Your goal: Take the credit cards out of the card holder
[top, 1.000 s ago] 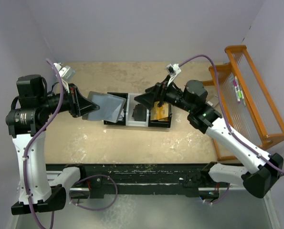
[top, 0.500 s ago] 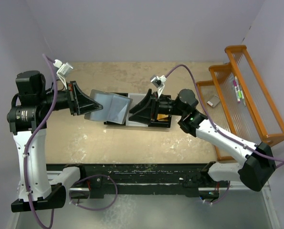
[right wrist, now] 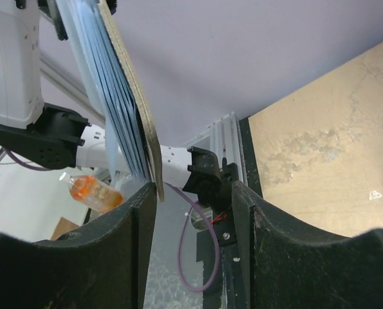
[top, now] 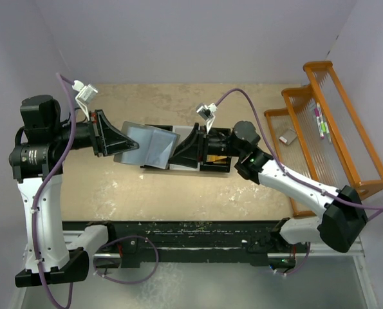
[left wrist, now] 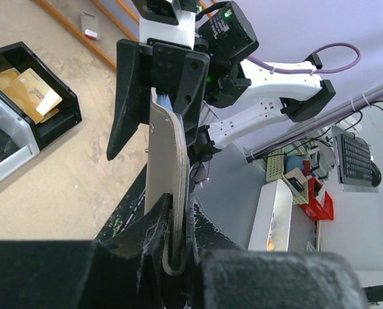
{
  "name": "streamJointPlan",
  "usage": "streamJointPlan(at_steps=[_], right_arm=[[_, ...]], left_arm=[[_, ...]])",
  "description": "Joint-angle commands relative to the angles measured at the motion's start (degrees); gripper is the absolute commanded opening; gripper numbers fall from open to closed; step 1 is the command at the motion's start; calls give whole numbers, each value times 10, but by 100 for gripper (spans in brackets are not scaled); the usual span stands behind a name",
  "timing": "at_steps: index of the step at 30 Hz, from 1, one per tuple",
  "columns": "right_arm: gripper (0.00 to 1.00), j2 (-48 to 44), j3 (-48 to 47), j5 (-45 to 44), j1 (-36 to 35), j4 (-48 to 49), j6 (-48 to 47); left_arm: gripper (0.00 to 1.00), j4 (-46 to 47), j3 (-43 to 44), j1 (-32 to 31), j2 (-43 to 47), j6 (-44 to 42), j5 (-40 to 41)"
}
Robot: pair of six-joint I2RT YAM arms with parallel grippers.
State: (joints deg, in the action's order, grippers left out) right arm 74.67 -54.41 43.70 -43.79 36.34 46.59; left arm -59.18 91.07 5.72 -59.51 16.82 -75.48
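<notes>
Card holder: the grey-blue card holder (top: pixel 149 143) is off the table, over its middle left. It is edge-on to both wrist cameras, and from above its right part overlaps the left end of the bin tray.
Pocket side: pale blue ribbed layers show in the right wrist view. I cannot tell whether any card sits in them.
Credit cards: orange-gold credit cards (left wrist: pixel 27 93) lie loose in the right compartment of the tray, apart from the holder.
Left gripper: the left gripper (top: pixel 130 146) is clamped on the left end of the holder, its fingers pressed against both faces.
Right gripper: the right gripper (right wrist: pixel 194 187) is at the holder's right edge with its jaws apart and a clear gap between them. The edge lies just beside the left finger and nothing is clasped.
Bin tray: the black-and-white bin tray (top: pixel 220 168) sits at the middle of the table, partly under the right gripper.
Table: the tan, speckled table (top: pixel 178 187).
Rack: an orange wire rack (top: pixel 345 129) stands along the right side, well apart from both grippers.
</notes>
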Motion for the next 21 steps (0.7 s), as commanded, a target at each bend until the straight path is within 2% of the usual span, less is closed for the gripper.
streamJointPlan(at_steps=[1, 6, 10, 14, 17, 21], right_arm=[[52, 2, -48, -9, -7, 24, 1], [54, 3, -47, 12, -9, 25, -2], [55, 0, -49, 64, -9, -40, -37], [55, -10, -45, 103, -9, -54, -60], [54, -15, -43, 101, -9, -31, -51], [49, -4, -41, 102, -9, 54, 3]], left_arm=[[0, 21, 17, 0, 9, 3, -25], [0, 15, 17, 0, 9, -6, -21], [0, 3, 25, 0, 6, -17, -18], [0, -6, 34, 0, 4, -25, -16], [0, -6, 34, 0, 4, -25, -15], [0, -8, 35, 0, 4, -26, -14]])
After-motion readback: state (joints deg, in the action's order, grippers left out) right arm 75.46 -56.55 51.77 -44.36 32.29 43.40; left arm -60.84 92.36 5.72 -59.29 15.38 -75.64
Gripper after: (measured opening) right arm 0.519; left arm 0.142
